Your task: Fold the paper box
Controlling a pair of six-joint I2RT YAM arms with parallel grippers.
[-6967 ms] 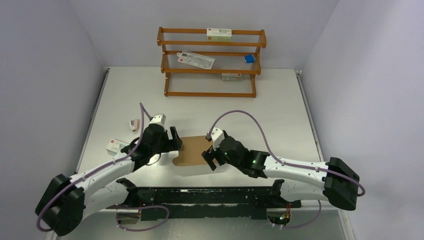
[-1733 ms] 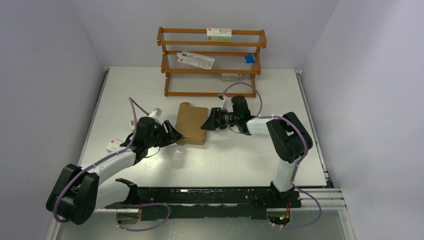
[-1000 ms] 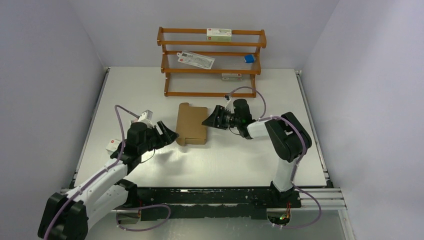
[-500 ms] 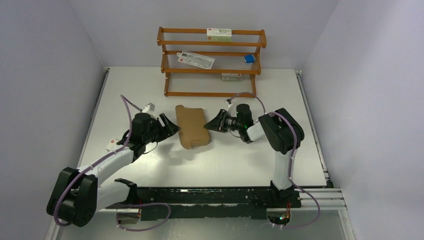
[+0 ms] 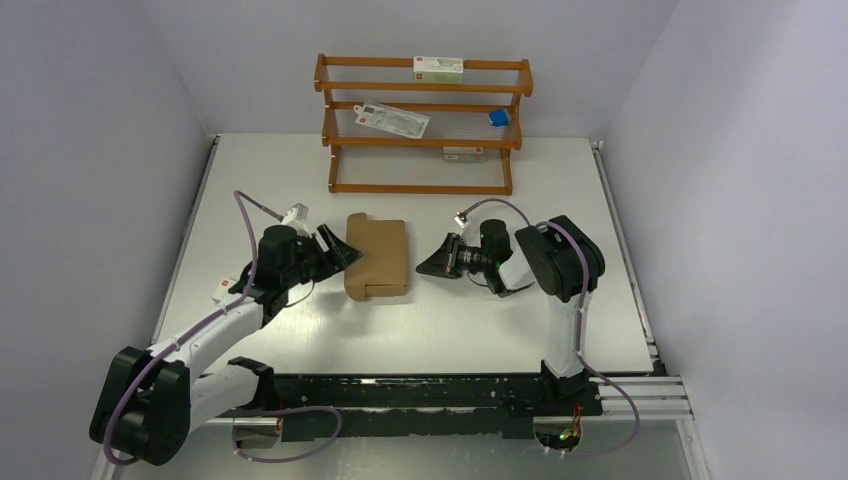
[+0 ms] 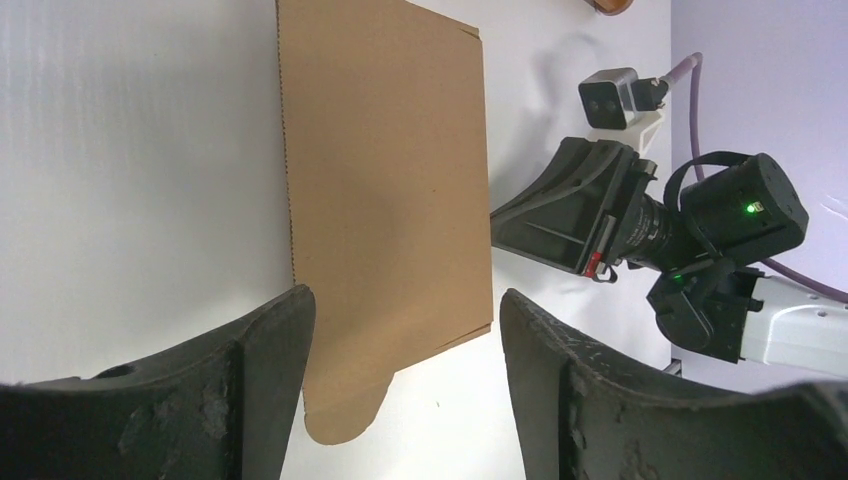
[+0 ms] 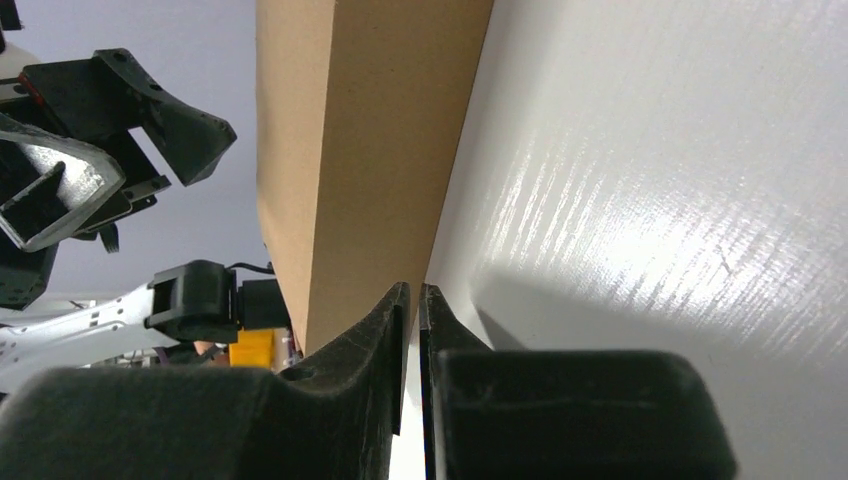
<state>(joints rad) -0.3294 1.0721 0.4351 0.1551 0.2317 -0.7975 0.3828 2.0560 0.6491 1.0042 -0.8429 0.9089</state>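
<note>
The paper box [image 5: 377, 258] is seen lying flat on the worktop [image 5: 480, 330], in front of the wooden rack [image 5: 420, 125] and between the two arms. It is shown as a plain brown rectangle with its long side running away from the arm bases, and a rounded tab [image 5: 355, 293] is carried at its far left corner.

The left end effector [image 5: 343, 252] is held at the box's left edge, raised over the worktop. In the left wrist view its fingers [image 6: 250, 390] are spread wide apart, and nothing is gripped between them; the cardboard [image 6: 385, 200] is framed in the gap ahead of them. Whether the left fingertips touch the box cannot be told.

The right end effector [image 5: 428, 267] is pointed at the box's right edge from the other side. In the right wrist view its fingers [image 7: 370, 340] are pressed together with only a thin slit left between them, and nothing is clamped there. Its tip is placed just beside the cardboard edge [image 7: 350, 150]; contact cannot be confirmed.

A small white carton [image 5: 228, 290] is seen on the worktop by the left arm, well apart from the box. Another white carton [image 5: 438, 66] is set on the rack's top shelf, and a small blue object [image 5: 497, 117] is kept on the shelf below.
</note>
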